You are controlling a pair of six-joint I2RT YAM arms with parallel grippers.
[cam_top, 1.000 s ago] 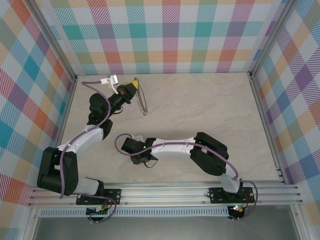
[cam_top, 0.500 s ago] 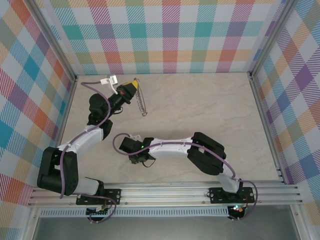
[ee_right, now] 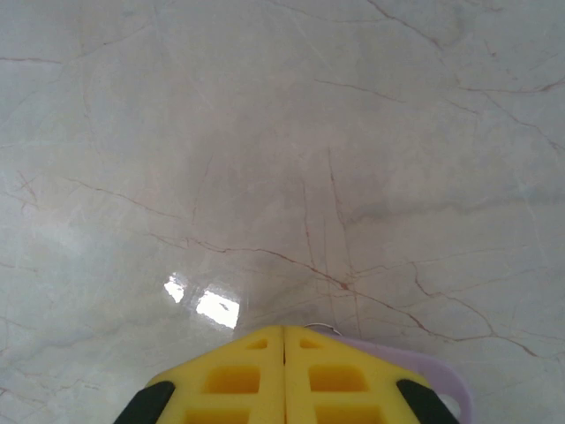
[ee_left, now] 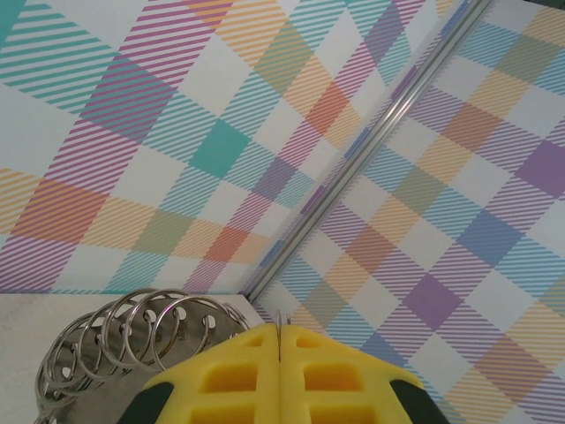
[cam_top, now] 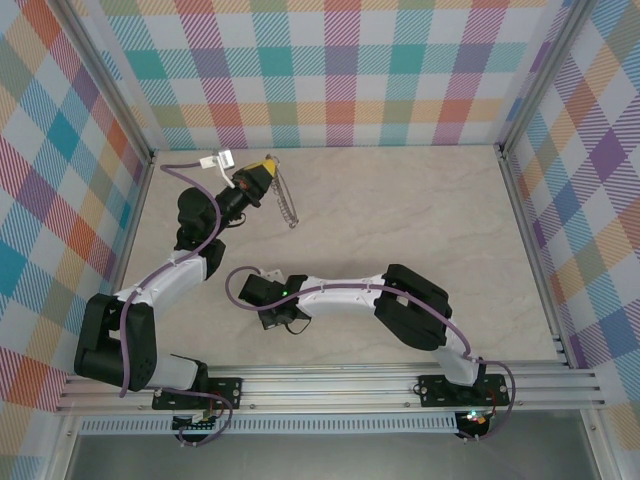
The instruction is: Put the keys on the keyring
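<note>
Keyring pinched in left gripper; lilac key under closing right gripper (low over table). Key grasp and approach pending: close gap, thread key on.

my right pincer sits at the near edge, its yellow pads pressed flat together. a lilac key pokes out past the right pad, with a thin wire loop just beyond the tips. farther out lies the pale veined table, with a glare spot on the left.
</note>
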